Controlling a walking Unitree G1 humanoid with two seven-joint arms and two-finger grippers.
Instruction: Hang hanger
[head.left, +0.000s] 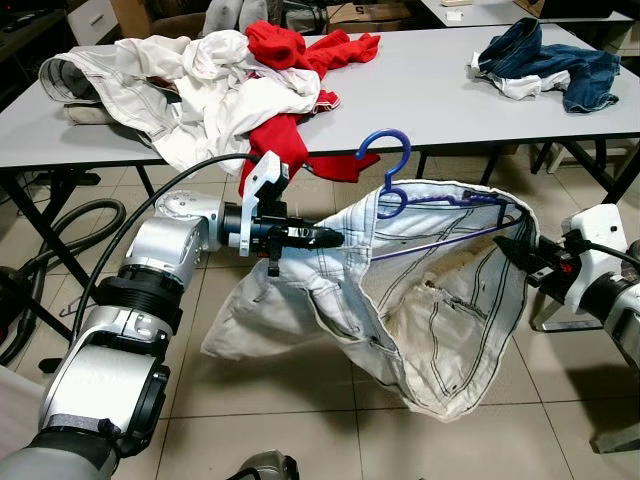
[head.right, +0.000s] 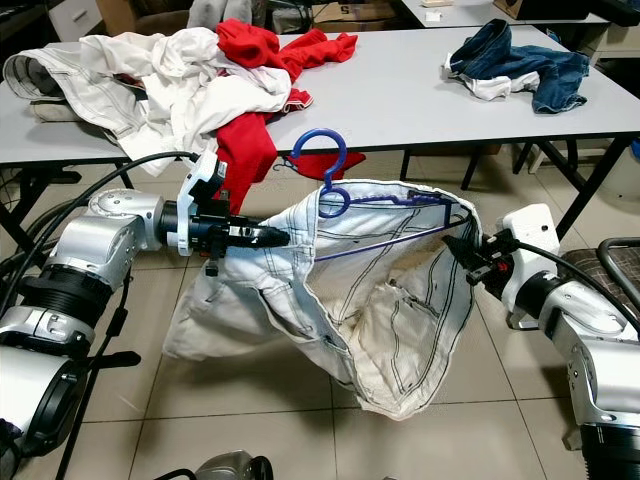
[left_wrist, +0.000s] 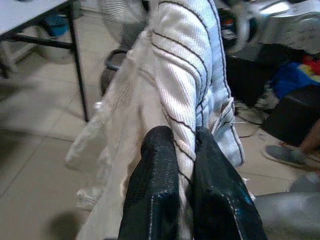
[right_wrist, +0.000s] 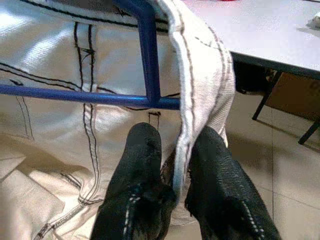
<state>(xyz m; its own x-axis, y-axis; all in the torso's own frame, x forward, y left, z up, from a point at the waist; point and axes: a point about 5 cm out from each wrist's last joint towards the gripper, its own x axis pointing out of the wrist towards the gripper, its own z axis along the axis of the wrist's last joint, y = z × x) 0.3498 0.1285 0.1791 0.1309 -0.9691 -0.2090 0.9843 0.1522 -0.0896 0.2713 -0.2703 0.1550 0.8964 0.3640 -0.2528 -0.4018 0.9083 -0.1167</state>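
Silver, ribbed arm segments fill the lower left of the left eye view, ending in the left tool (head.left: 332, 237) at mid-frame. Its black fingers are closed on the waistband of the jeans (head.left: 440, 310), pale off-white denim with dark stitched seams, which sag open like a sack in the centre. At the right edge the right tool (head.left: 512, 250) pinches the opposite side of the waistband. A blue plastic hanger (head.left: 385, 160) sits inside the waistband, its bar stretched between the two tools and its hook curling up above the cloth. Behind, across the top of the frame, a grey counter (head.left: 420, 90) carries a crumpled heap of white clothes (head.left: 190, 80), a red garment (head.left: 300, 60) draping over the front edge, and dark blue denim (head.left: 550, 65) at upper right. Beige tiles cover the floor (head.left: 280, 420).

The right eye view shows the same scene.

From the left wrist, two textured black fingers (left_wrist: 155, 185) press together on a thick, ribbed fold of waistband running up the middle of the frame.

From the right wrist, the fingers (right_wrist: 140, 170) are clamped on the waistband of the jeans at bottom centre, just below the hanger's smooth blue bar, which crosses the frame against the inner lining.
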